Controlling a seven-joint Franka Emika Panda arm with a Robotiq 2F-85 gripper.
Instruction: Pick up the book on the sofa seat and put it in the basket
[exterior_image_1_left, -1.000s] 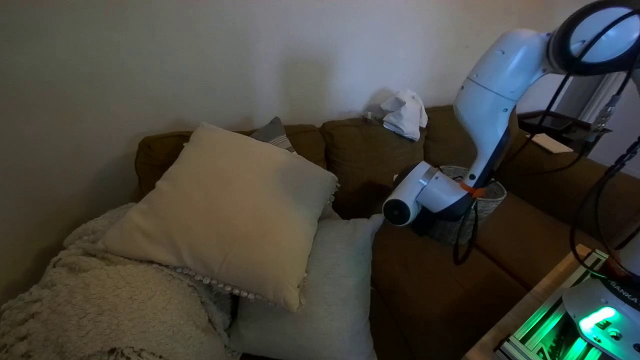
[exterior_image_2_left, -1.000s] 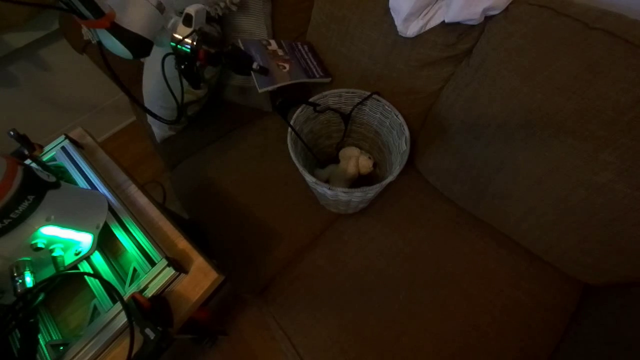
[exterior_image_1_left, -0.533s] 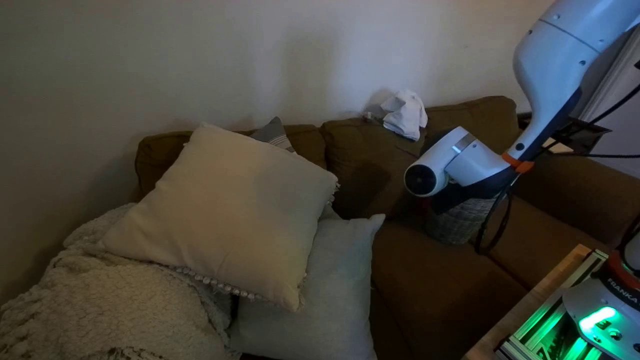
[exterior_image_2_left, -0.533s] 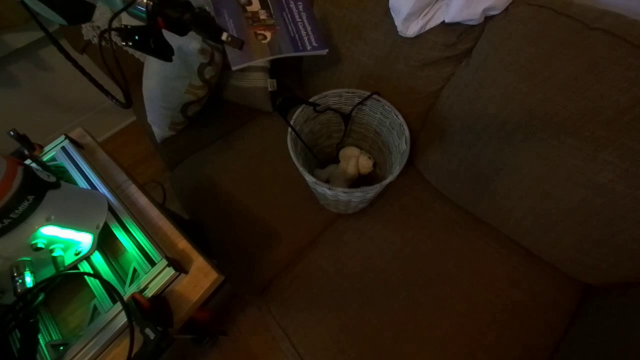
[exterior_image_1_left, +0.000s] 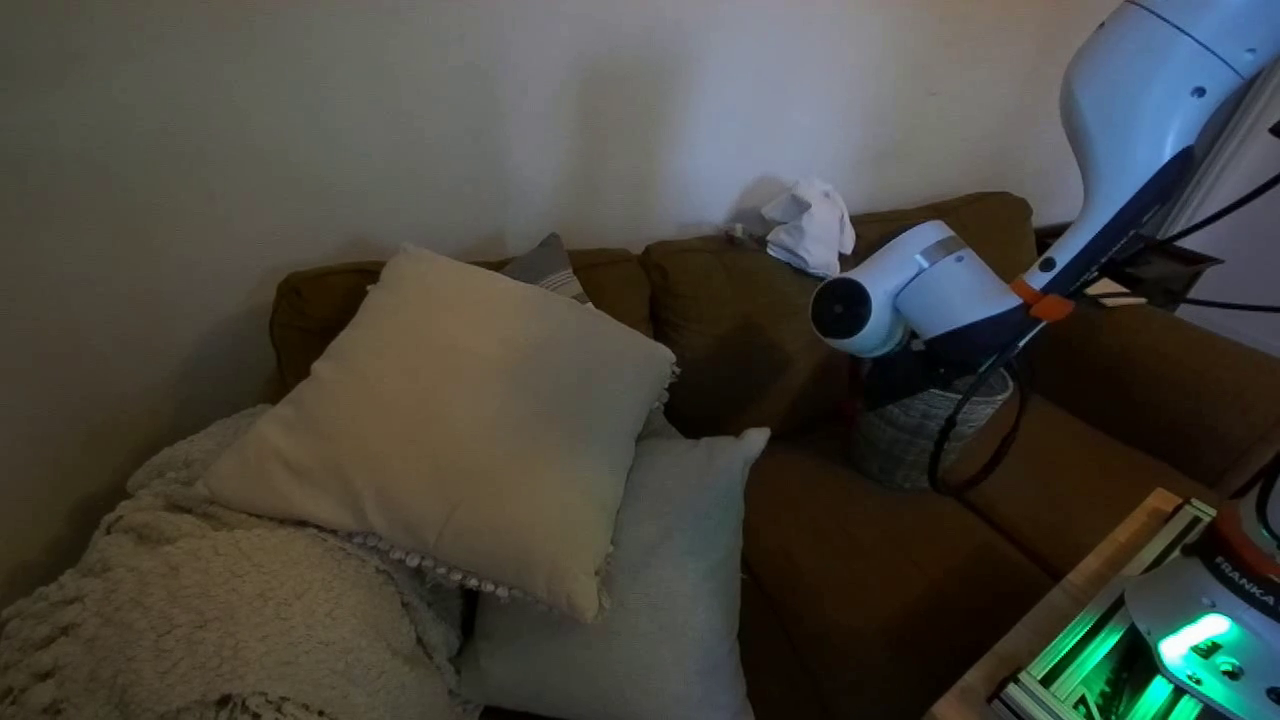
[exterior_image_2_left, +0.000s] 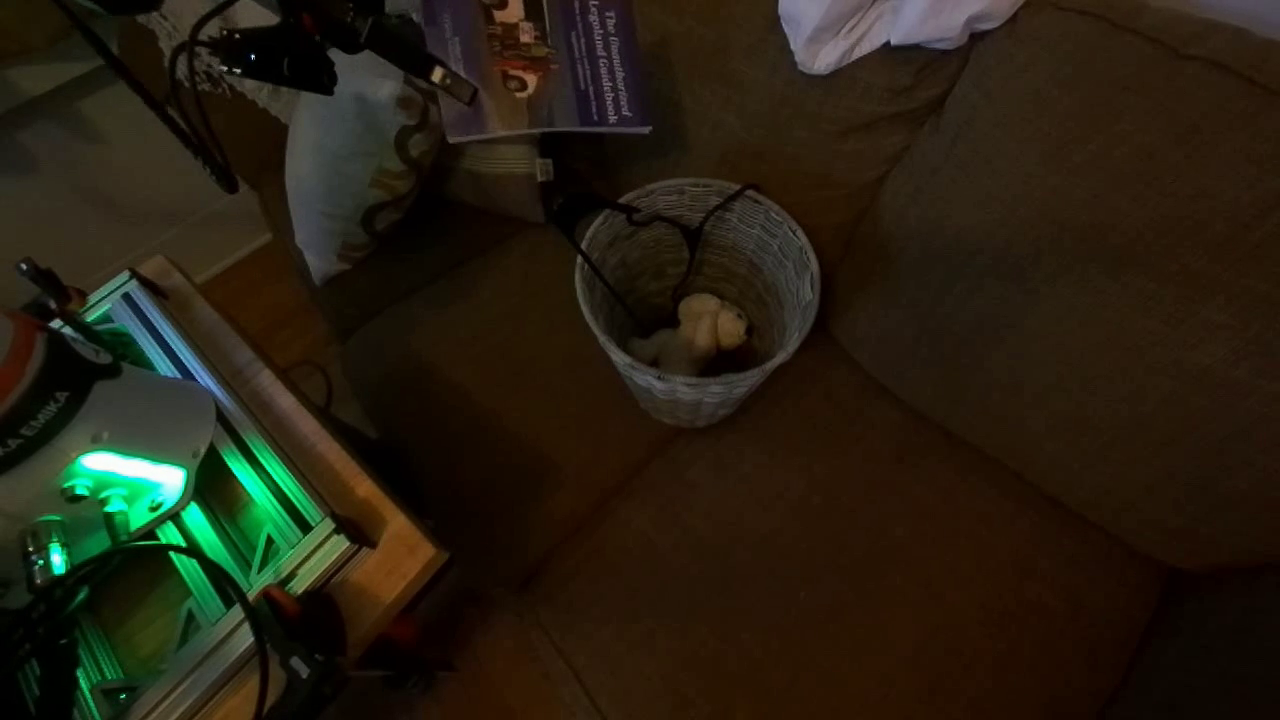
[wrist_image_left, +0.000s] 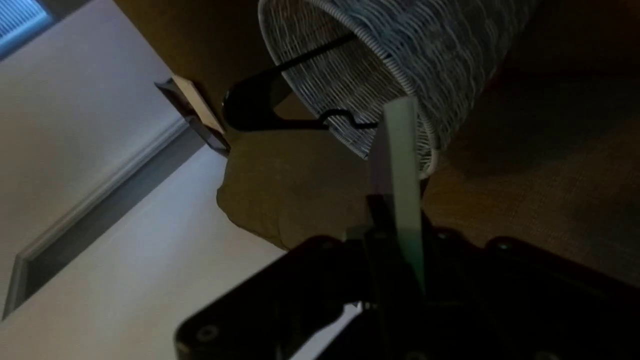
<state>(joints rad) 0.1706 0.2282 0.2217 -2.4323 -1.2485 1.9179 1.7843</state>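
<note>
Lifted higher and nearer the camera than a second ago, the book (exterior_image_2_left: 545, 65) now shows its title large enough to read in an exterior view, The Unauthorized Legoland Guidebook, and the robot arm (exterior_image_1_left: 960, 290) stands higher with it. The pick-up therefore looks done, with the carry under way and the placing still to come. The book is held in the air, its lower edge short of the basket (exterior_image_2_left: 690, 405) in that exterior view; whether any of it overhangs the opening cannot be told. In the wrist view the gripper (wrist_image_left: 400, 225) is closed down to the book's thickness, pinching it from both flat sides, though darkness hides much of the contact.

Flat, thin and rectangular, the book has a blue-purple cover and pale page edges; it seems a paperback and may bend a little away from the grip. The basket is round and whitish, woven wicker that narrows toward its base on the brown fabric sofa (exterior_image_1_left: 860, 550). Black and slim, a hanger (wrist_image_left: 247, 110) sticks out over its rim and could snag a corner of the book. Low inside lies a pale soft toy (exterior_image_2_left: 705, 330), a likely cushion for the drop
</note>
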